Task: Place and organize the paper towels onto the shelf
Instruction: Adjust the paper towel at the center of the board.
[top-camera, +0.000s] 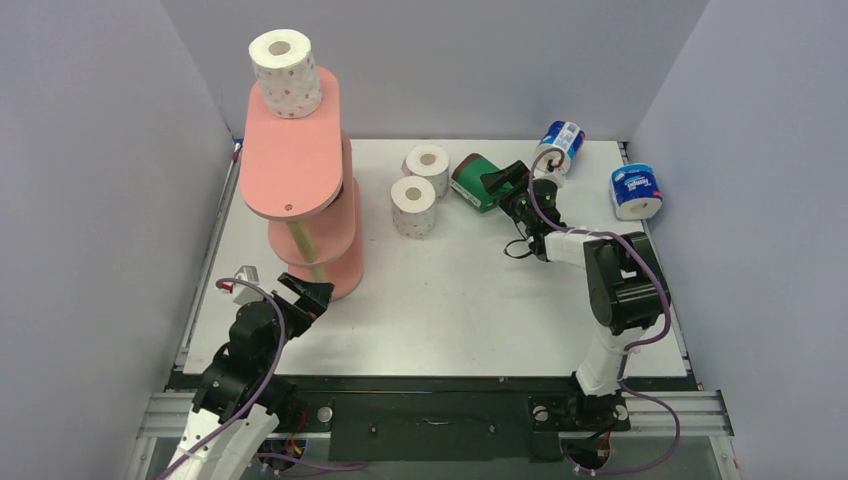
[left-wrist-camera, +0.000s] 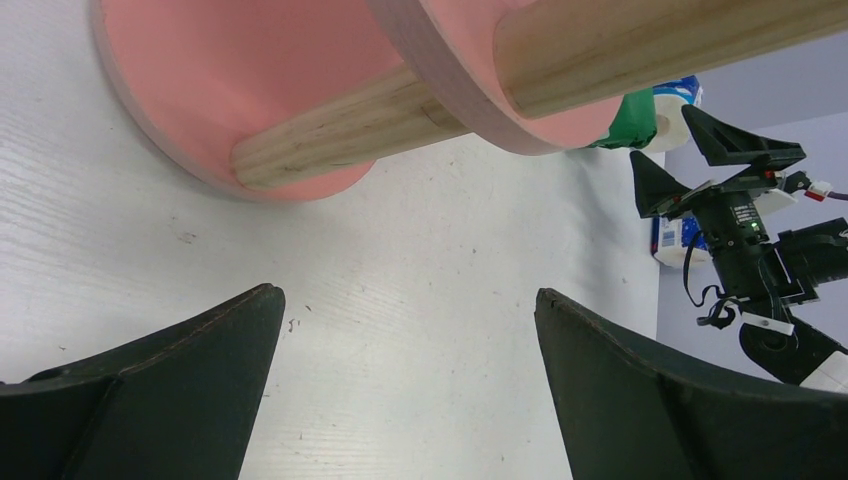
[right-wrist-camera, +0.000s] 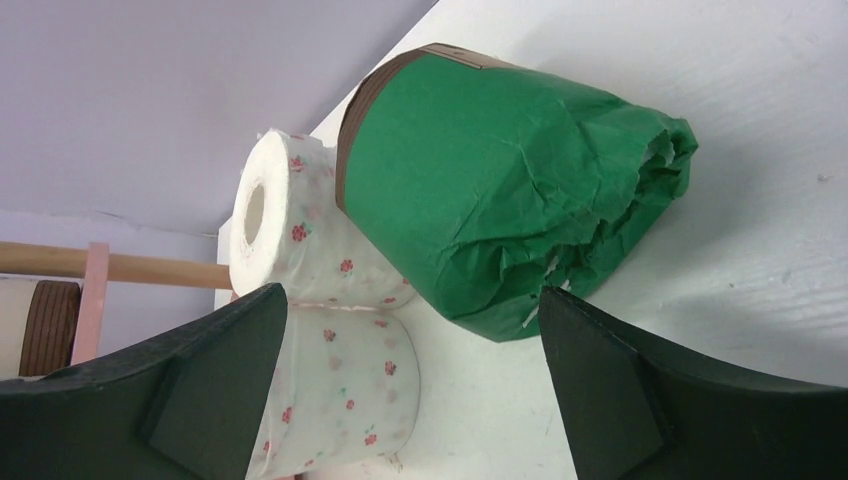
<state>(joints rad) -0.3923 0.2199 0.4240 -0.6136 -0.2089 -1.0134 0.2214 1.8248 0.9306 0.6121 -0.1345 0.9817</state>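
Note:
The salmon-pink shelf (top-camera: 293, 165) stands at the left, with one red-dotted white roll (top-camera: 286, 72) on its top board. Two more dotted rolls (top-camera: 428, 166) (top-camera: 413, 206) stand on the table mid-back. A green-wrapped roll (top-camera: 476, 182) lies on its side beside them. My right gripper (top-camera: 503, 180) is open and empty, right at that green roll (right-wrist-camera: 510, 190), its jaws short of it (right-wrist-camera: 410, 295). Two blue-white rolls (top-camera: 561, 143) (top-camera: 636, 191) lie at the back right. My left gripper (top-camera: 312, 292) is open and empty, in front of the shelf, well above its bottom board (left-wrist-camera: 230, 90).
Grey walls close in the table on the left, back and right. The shelf's wooden posts (left-wrist-camera: 340, 130) are close ahead of my left gripper (left-wrist-camera: 405, 295). A cream and a brown roll end (right-wrist-camera: 45, 325) show on a shelf tier in the right wrist view.

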